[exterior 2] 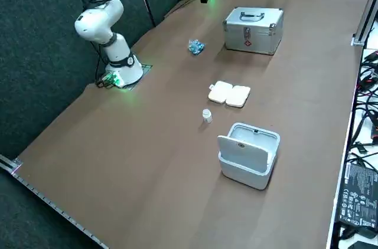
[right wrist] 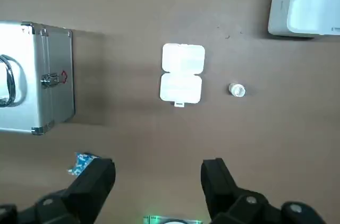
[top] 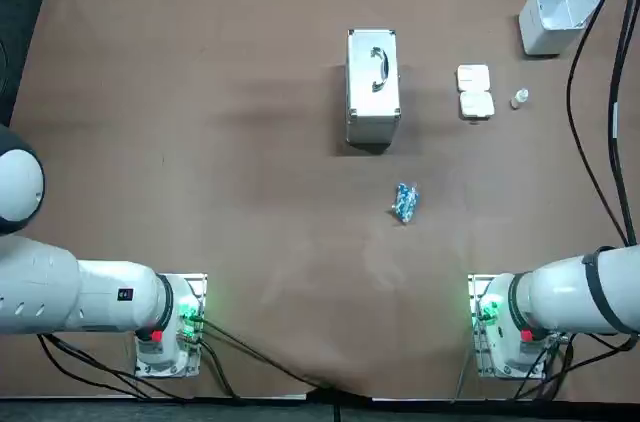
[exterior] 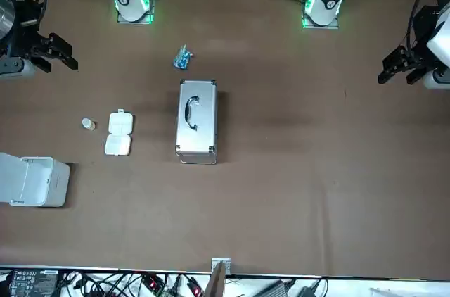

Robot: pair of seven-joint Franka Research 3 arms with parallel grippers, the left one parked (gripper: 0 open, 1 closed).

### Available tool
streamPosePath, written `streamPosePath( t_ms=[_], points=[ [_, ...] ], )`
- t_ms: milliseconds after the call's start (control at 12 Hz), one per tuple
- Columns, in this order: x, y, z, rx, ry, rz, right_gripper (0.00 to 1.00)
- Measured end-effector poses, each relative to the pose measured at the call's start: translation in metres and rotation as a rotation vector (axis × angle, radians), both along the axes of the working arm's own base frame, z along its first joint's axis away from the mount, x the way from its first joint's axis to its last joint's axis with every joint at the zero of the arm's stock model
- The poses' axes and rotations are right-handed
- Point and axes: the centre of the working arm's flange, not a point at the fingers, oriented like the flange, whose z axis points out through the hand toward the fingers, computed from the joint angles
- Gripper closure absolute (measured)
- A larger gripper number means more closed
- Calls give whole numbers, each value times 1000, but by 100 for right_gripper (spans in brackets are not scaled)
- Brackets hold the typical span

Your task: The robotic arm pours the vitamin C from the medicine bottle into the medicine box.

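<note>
The small clear medicine bottle [right wrist: 237, 90] with a white cap rests on the brown table, close beside the white medicine box [right wrist: 181, 79]. The box lies flat as two joined halves. Both also show in the top view, bottle [top: 519, 98] and box [top: 475, 91], and in the right side view, bottle [exterior 2: 207, 115] and box [exterior 2: 230, 94]. My right gripper [right wrist: 158, 179] hangs high above the table, well clear of both. It is open with nothing between its black fingers [right wrist: 96, 179]. It shows at the edge of the front view [exterior: 62, 54].
A silver metal case [top: 373, 88] with a handle lies mid-table. A crumpled blue packet [top: 404, 202] sits nearer my bases. A white open-lidded container [top: 553, 14] stands at the far right corner. Cables [exterior: 140, 284] run along the far edge.
</note>
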Motion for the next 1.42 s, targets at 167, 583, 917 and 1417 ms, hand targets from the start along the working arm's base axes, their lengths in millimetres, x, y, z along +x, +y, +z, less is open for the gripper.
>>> streamPosePath(
  t_ms=[167,583,917,1417],
  points=[
    [9,-5,9,-7,10,-9,0],
    [30,-25,12,-26,15,-47,0],
    [27,-34,11,-27,32,-63,0],
    [19,-33,3,-29,46,-59,0]
  ],
)
